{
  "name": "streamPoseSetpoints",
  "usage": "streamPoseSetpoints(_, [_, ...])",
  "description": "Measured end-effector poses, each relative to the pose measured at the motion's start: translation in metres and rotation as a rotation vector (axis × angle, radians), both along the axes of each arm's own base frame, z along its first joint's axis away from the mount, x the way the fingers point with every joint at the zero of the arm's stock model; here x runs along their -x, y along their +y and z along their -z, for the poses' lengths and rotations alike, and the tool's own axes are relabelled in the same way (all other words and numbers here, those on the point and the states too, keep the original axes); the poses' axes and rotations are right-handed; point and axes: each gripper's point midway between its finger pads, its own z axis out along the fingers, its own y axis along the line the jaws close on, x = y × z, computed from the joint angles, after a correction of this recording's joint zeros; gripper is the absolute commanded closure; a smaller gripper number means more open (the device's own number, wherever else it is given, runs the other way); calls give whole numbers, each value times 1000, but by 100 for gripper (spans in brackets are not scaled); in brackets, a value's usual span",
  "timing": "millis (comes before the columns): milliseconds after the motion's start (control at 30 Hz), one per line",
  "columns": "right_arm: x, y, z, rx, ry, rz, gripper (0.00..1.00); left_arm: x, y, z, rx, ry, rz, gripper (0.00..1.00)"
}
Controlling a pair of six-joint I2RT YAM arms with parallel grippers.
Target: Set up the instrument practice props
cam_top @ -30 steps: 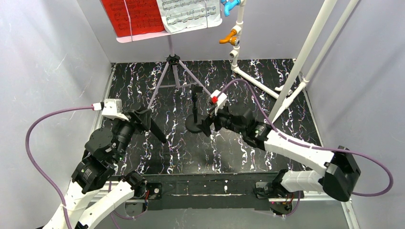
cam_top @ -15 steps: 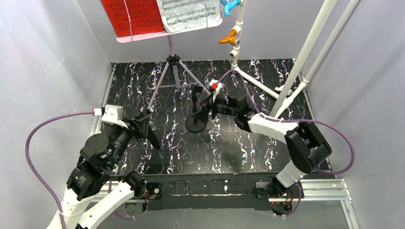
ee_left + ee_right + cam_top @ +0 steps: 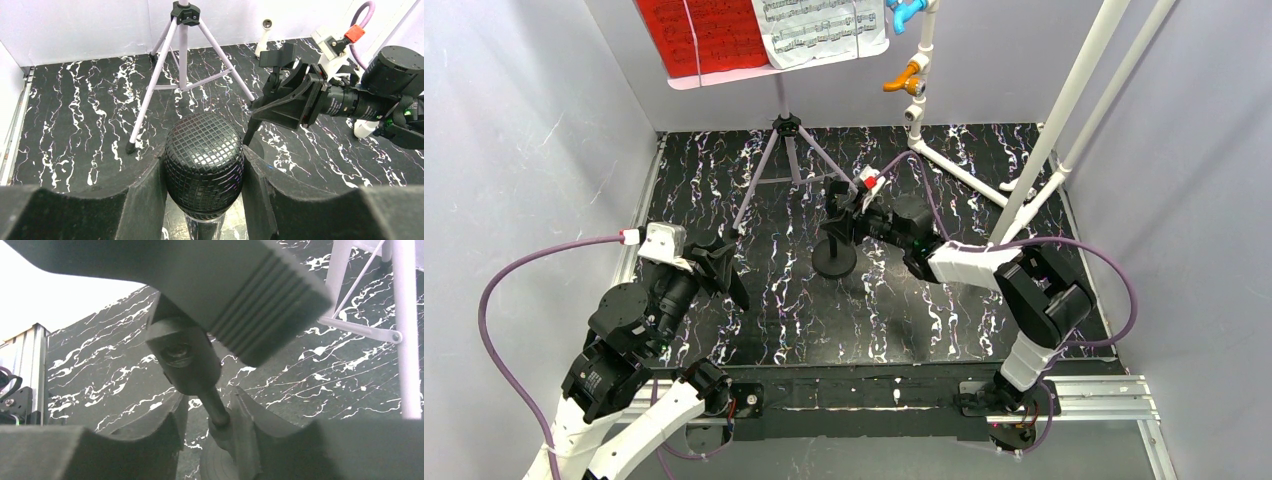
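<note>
Over the table (image 3: pixel 924 320), left end effector (image 3: pixel 204 152) clamps the microphone (image 3: pixel 204 175); right end effector (image 3: pixel 207 402) is closing around its stand (image 3: pixel 835 262).

The lilac tripod music stand (image 3: pixel 786 125) is upright at twelve o'clock bearing a red page (image 3: pixel 704 35) and a white page (image 3: pixel 819 28), the round-based black stand (image 3: pixel 834 260) is at the centre of the tabletop (image 3: pixel 774 315), and the black mesh microphone (image 3: pixel 204 167) is clamped in the left hand (image 3: pixel 727 268) at eight.
</note>
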Motion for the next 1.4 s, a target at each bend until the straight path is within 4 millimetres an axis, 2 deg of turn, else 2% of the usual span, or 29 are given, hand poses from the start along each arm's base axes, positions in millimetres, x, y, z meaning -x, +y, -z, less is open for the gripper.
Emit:
streamPoseSetpoints(100, [5, 7, -1, -15, -3, 27, 65, 0, 0, 0, -3, -2, 1, 100])
streamPoseSetpoints(300, [12, 20, 1, -1, -42, 185, 88, -1, 0, 0, -4, 0, 0, 100])
streamPoseSetpoints(400, [30, 29, -1, 8, -38, 307, 98, -2, -1, 1, -6, 6, 0, 100])
streamPoseSetpoints(500, [42, 29, 2, 0, 12, 441, 99, -2, -2, 1, -1, 10, 0, 100])
streamPoseSetpoints(600, [37, 16, 1, -7, 52, 611, 99, -3, -3, 1, 9, 11, 0, 100])
streamPoseSetpoints(633, [34, 12, 1, -2, 61, 665, 97, -3, -3, 1, 13, 13, 0, 100])
streamPoseSetpoints(767, [27, 3, 1, 21, 84, 813, 81, -3, -4, 2, 19, 19, -1, 100])
streamPoseSetpoints(967, [36, 3, 3, 76, 50, 867, 80, -3, -4, 2, 28, 23, -2, 100])
streamPoseSetpoints(1033, [39, 6, 5, 111, 22, 879, 74, -3, -5, 2, 33, 24, -2, 100])
streamPoseSetpoints(1200, [46, 13, 9, 176, -30, 869, 52, -3, -5, 2, 39, 27, -2, 100])
streamPoseSetpoints(1400, [50, 16, 16, 271, -67, 803, 12, -3, -5, 0, 44, 27, -3, 100])
